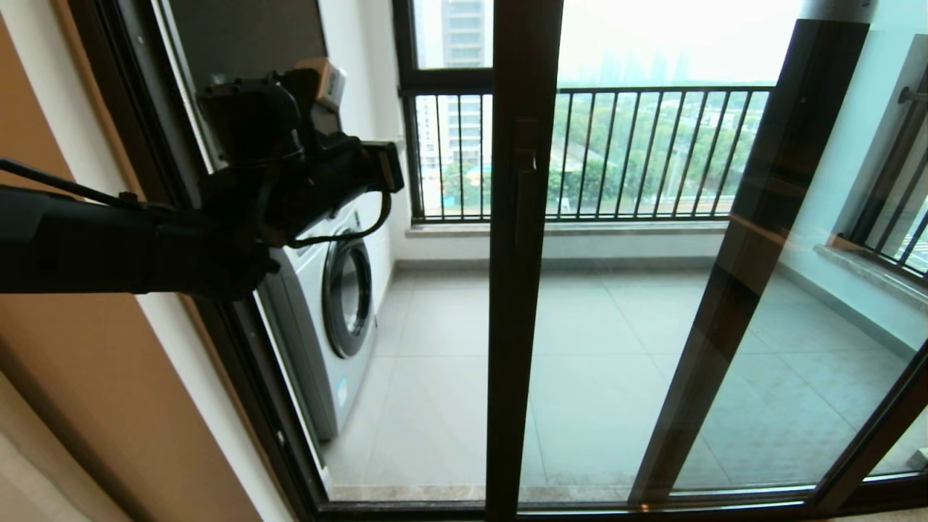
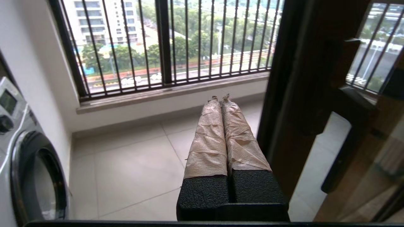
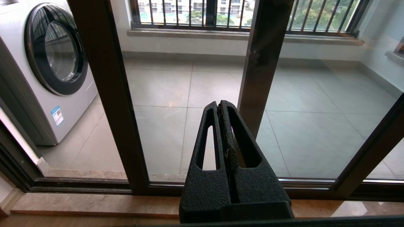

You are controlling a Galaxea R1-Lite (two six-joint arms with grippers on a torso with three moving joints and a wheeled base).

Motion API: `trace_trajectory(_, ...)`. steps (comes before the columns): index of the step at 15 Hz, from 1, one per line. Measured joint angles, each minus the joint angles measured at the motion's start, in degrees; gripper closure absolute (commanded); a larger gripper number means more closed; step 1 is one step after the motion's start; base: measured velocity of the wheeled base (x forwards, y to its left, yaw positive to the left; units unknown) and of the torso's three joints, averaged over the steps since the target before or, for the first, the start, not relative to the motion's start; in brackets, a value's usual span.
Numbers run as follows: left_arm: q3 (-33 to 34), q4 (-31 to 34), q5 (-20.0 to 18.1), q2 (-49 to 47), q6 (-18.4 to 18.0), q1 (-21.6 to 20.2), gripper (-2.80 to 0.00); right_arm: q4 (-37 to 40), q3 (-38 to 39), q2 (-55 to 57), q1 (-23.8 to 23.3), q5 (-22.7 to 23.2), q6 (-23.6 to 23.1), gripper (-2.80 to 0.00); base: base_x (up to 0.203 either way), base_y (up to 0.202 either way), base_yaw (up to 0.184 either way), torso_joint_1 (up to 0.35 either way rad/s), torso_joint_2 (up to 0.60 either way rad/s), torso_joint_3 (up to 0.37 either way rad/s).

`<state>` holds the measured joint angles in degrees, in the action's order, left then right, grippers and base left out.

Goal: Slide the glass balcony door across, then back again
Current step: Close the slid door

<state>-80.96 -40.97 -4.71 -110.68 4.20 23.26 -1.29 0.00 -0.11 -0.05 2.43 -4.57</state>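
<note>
Left gripper (image 2: 220,98), tape-wrapped fingers pressed together, empty, just beside the glass balcony door (image 2: 303,104) and its slim dark handle (image 2: 347,138); right gripper (image 3: 220,105) likewise closed.

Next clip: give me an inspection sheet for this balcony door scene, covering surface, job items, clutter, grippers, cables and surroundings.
Surface: grey tiled balcony floor, bare where visible.
Job's things: glass balcony door partly slid, gap open on its left; slim dark handle on its stile.
Clutter: nothing seen.
Grippers: left gripper shut, raised in the open gap beside the door stile, not touching it; right gripper shut, low, pointing at the glass.
Cables: black cable looping under the left wrist.
Surroundings: washing machine at left, window with black railing bars beyond, second dark-framed pane at right.
</note>
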Motion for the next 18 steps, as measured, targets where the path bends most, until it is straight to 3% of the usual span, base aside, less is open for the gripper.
trace_trajectory(6,-0.4,0.8,0.0,-0.3,3.5,9.2,0.0,0.0,0.0,0.0,0.0,0.0,0.0,0.0,0.0,0.0,0.0,0.0,0.0,0.0)
trace_trajectory(9,-1.8,0.8,-0.1,-0.8,7.1,14.0,0.0,0.0,0.0,0.0,0.0,0.0,0.0,0.0,0.0,0.0,0.0,0.0,0.0,0.0)
trace_trajectory(18,-9.1,1.4,1.7,-8.9,7.2,21.7,0.0,0.0,0.0,0.0,0.0,0.0,0.0,0.0,0.0,0.0,0.0,0.0,0.0,0.0)
